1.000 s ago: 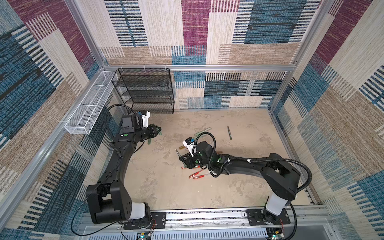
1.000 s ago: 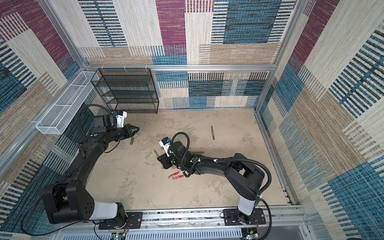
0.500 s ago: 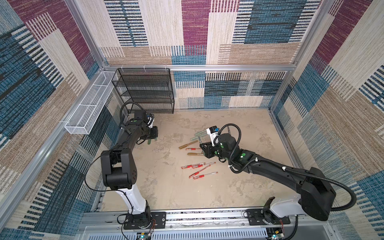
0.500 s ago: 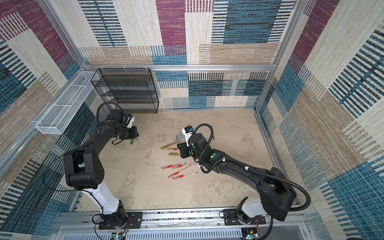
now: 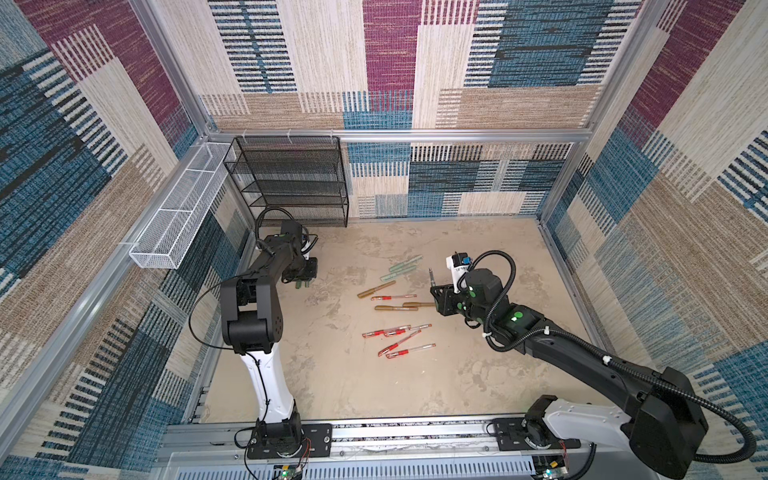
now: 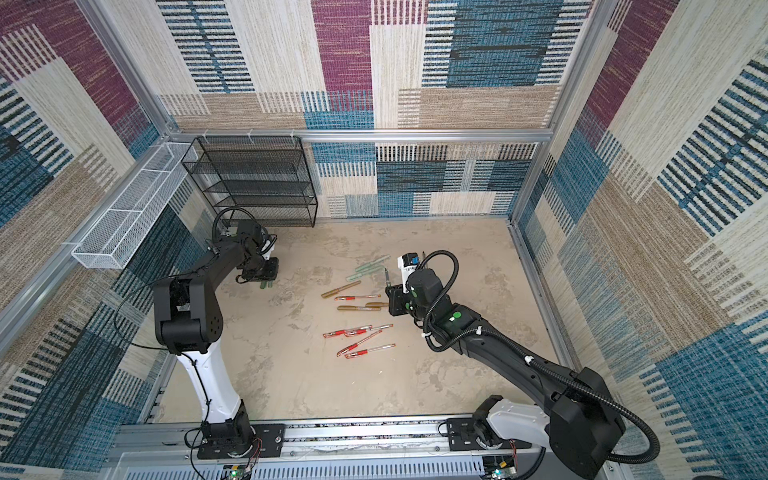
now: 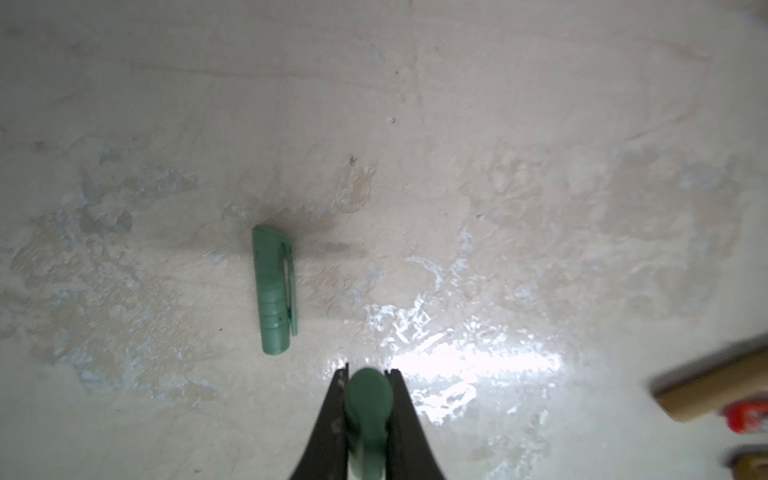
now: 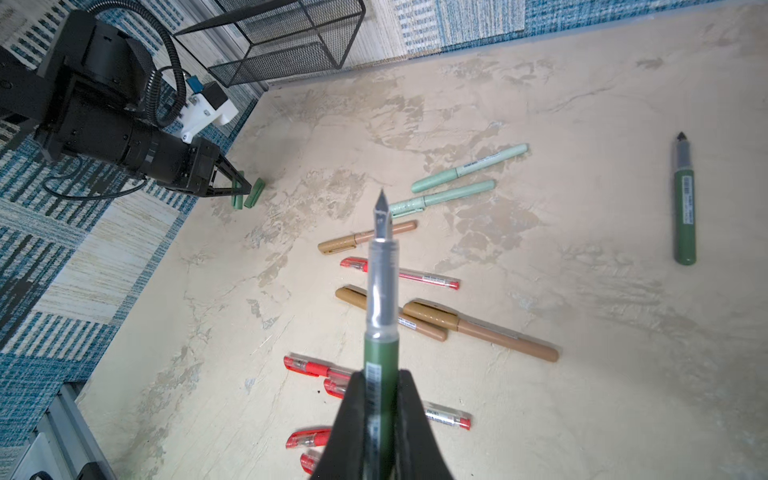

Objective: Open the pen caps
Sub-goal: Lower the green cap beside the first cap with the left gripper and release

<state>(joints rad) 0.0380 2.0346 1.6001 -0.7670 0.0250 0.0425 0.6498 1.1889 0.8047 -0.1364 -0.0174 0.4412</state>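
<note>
Left pincer [image 7: 368,376] clamped on green cap [image 7: 369,405], low at surface [image 7: 540,145], just beside loose cap [image 7: 274,291]. I'd release gently there, so it doesn't roll. Right pincer [image 8: 380,386] grips uncapped green pen [image 8: 381,299]; I'd lay it near other bare pen [image 8: 683,199], clear of capped pens [image 8: 453,170].

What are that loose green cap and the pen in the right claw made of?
Loose green cap: likely matte plastic, with moulded ridges and clip. Held pen: apparently plastic too, green barrel and see-through grip section; its nib gleams grey, probably metal.
</note>
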